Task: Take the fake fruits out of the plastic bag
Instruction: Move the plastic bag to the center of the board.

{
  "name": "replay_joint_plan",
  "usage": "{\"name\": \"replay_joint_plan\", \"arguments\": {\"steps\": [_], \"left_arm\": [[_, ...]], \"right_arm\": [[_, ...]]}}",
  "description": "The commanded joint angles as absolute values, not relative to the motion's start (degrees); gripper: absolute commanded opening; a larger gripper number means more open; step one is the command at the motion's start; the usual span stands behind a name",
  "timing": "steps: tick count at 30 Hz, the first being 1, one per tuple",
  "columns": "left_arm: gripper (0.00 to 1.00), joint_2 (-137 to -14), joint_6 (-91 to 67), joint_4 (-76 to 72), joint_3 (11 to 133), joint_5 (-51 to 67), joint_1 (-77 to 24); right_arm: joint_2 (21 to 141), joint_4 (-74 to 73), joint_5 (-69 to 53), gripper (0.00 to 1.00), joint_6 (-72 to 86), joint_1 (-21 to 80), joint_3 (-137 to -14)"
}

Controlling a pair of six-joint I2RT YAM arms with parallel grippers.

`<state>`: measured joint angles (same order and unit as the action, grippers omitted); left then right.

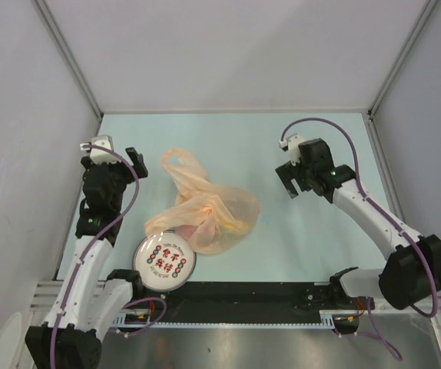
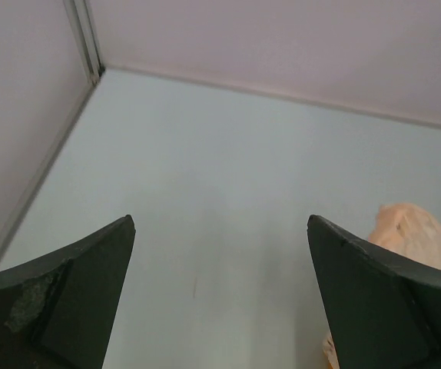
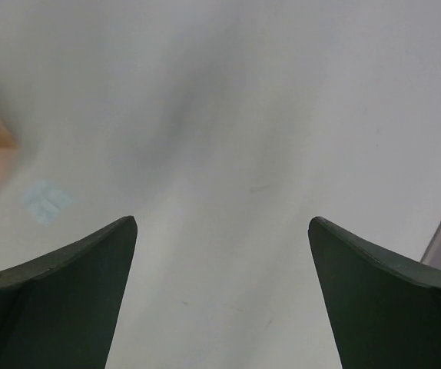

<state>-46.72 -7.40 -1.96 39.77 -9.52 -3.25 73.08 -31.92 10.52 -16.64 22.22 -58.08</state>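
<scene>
1. We see the plastic bag (image 1: 205, 201) at frame centre, fake fruits (image 1: 219, 223) showing dimly inside it.
2. Left gripper (image 1: 137, 164), left of the bag, is spread wide and holds nothing.
3. Right gripper (image 1: 288, 181), right of the bag, is likewise spread wide and empty.

White-and-black arms (image 1: 368, 214), purple cables (image 1: 134, 181)

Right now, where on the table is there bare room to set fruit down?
The widest bare patch of table lies between the plastic bag and the right arm, down to the black rail. The far strip behind the bag is bare too. Near left it is crowded: the plate sits tight beside the bag and the left arm.
</scene>
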Motion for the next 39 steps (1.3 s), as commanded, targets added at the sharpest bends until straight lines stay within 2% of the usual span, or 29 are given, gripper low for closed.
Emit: {"name": "replay_joint_plan", "arguments": {"steps": [1,7,14,19,25,28,32,35,38,39], "left_arm": [[1.0,-43.7,-17.3,21.3,43.9,-7.1,-2.8],[1.0,-41.3,-18.5,27.9,45.5,-2.5,-2.4],[1.0,-37.9,-19.1,28.9,43.2,6.0,-0.2],[1.0,-35.6,-19.9,30.4,41.8,15.2,2.9],[1.0,-33.3,-21.0,34.3,42.4,16.6,4.7],[1.0,-34.9,-21.1,38.7,45.9,15.4,4.8],[1.0,-38.7,-15.9,45.3,51.7,19.8,5.5],[1.0,-39.1,-12.1,45.2,55.3,19.5,6.1],[1.0,-39.7,-10.5,44.3,57.9,19.3,6.8],[1.0,-40.1,-10.5,44.1,58.5,19.6,6.9]], "right_arm": [[77.3,-30.1,0.7,1.0,-17.9,25.1,-72.4],[89.7,-27.6,-7.2,1.0,-11.1,30.1,-92.0],[102.8,-27.7,-9.5,1.0,-13.6,38.5,-105.4],[107.7,-27.2,-12.5,1.0,-11.6,43.3,-108.7],[110.0,-25.9,-15.8,1.0,-11.5,48.4,-111.1],[112.1,-25.8,-14.4,1.0,-12.1,50.4,-113.0],[115.7,-25.4,-14.8,1.0,-11.3,51.4,-116.1],[118.3,-24.6,-13.5,0.98,-11.7,52.8,-117.9],[121.5,-23.0,-6.7,0.88,-12.1,53.6,-119.5],[122.2,-22.4,-1.3,0.74,-12.0,53.5,-120.1]]}}
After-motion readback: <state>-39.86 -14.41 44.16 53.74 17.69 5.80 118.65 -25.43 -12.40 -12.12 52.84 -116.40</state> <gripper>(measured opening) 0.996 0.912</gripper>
